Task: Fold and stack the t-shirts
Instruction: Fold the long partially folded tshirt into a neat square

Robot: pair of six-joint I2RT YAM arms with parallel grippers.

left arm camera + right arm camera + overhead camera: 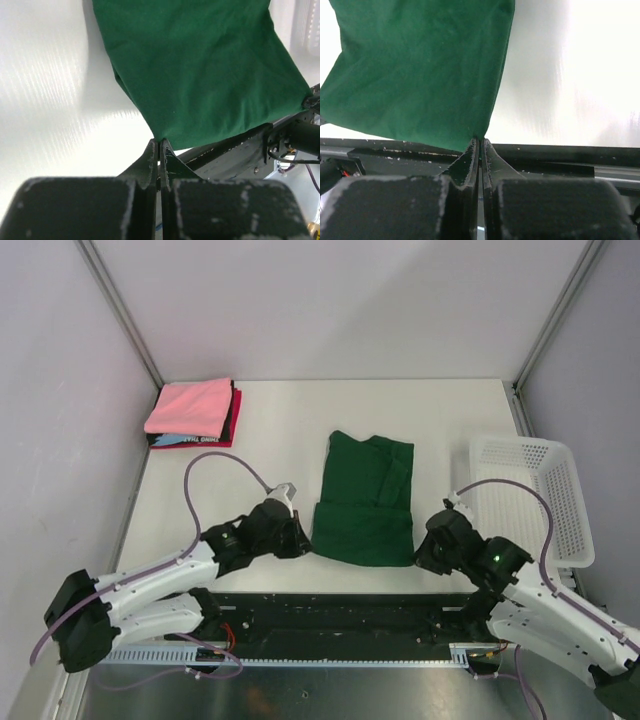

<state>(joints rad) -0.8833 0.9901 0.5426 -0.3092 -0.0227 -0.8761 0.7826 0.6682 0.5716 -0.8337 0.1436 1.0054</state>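
Closest in, the left fingers [151, 156] are pressed together into a thin slit, pinching the near left corner of the green shirt [200, 70] right at their tips. The right fingers [470, 156] do the same on the near right corner, and both pairs are scuffed black plastic. The shirt is soft matte cloth with light creases, and its near edge runs fairly straight between the two corners, a little back from the front edge of the counter [270, 440], which is smooth, white and a bit shiny. From above, the shirt is a rough rectangle mid-counter, with the near part a flat doubled band and the far part lumpier with overlapping flaps. Off to the right, apart from it, sits a rectangular white plastic mesh basket [555, 502]. Way back in the far left corner there's a neat stack of folded shirts [193, 412], pink on top, with black, red and light blue layers peeking out underneath.
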